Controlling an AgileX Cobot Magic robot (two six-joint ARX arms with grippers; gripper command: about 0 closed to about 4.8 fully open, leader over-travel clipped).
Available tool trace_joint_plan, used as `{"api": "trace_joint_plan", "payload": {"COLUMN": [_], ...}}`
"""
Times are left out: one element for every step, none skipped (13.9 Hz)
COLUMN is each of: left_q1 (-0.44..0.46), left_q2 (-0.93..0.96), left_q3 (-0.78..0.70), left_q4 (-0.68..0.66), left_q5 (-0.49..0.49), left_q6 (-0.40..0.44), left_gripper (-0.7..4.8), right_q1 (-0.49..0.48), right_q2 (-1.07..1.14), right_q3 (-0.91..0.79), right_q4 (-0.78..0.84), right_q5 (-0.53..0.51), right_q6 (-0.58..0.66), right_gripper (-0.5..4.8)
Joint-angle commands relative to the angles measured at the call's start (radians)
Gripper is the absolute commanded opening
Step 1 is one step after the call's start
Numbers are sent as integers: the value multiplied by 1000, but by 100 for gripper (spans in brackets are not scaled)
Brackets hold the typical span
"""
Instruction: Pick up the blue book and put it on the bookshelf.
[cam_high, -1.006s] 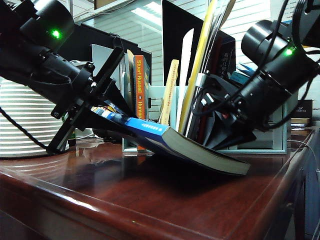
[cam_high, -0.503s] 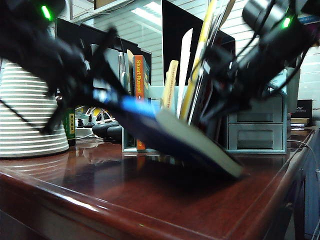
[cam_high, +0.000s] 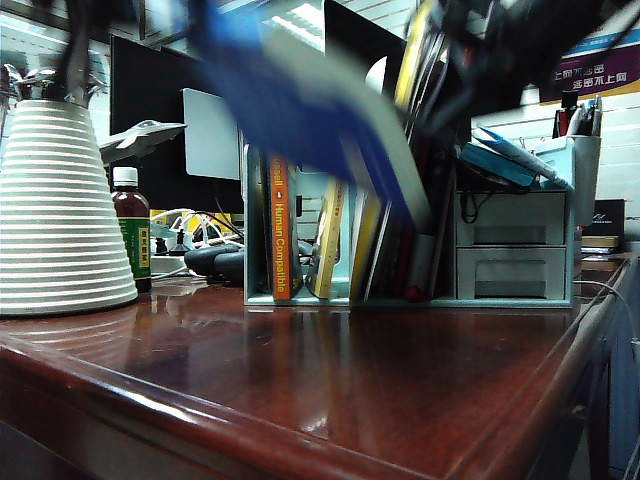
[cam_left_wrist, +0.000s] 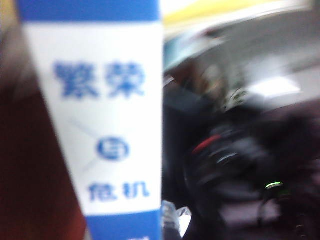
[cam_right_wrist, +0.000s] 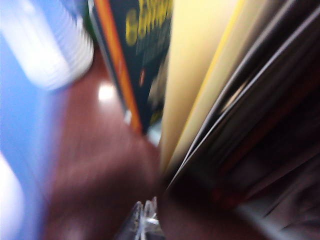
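- The blue book (cam_high: 300, 110) was seen lifted clear of the tabletop (cam_high: 330, 390), tilted and badly blurred, held high in front of the bookshelf (cam_high: 330, 298) and overlapping the tops of the volumes there.
- Task was judged partly done: the pick-up was complete, but the book was not yet placed in any slot; it remained to be stood upright and lowered between dividers.
- Left tool was not seen clearly in either view; its jaws were taken as clenched nearly shut, and the book's white-banded spine (cam_left_wrist: 105, 125) filled the left wrist view, so a grip on that thin book was judged likely.
- Right tool (cam_right_wrist: 145, 220) showed only as a blurred tip at the frame edge, above the tabletop near the tops of the shelved books; it was taken as clenched shut, and whether it gripped the book could not be told.
- The bookshelf was noted as already crowded: an orange-spined book (cam_high: 279, 230), a yellow book (cam_high: 330, 240) leaning, and several dark volumes.
- A grey drawer unit (cam_high: 510, 245) was noted beside the shelf, drawers closed, with papers on top.
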Motion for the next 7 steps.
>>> {"api": "trace_joint_plan", "payload": {"left_q1": [2, 1, 1, 1, 1, 0, 0], "left_q2": [-43, -39, -27, 3, 34, 76, 101], "left_q3": [153, 183, 192, 192, 192, 192, 192], "left_q4": [119, 154, 226, 305, 361, 427, 465], "left_q5": [-257, -346, -401, -459, -471, -470, -470], "left_q6": [397, 520, 592, 600, 600, 599, 599], "left_gripper": [-6, -6, -6, -6, -6, -6, -6], "right_q1": [1, 1, 1, 1, 1, 1, 1], "right_q2": [-60, -79, -92, -104, -114, -126, -134], "right_q3": [4, 4, 4, 4, 4, 4, 4], "right_q4": [78, 85, 87, 89, 95, 104, 109], "right_q5": [23, 23, 23, 23, 23, 23, 23], "right_q6": [2, 1, 2, 2, 2, 2, 2], "right_gripper": [-1, -1, -1, -1, -1, -1, -1]}}
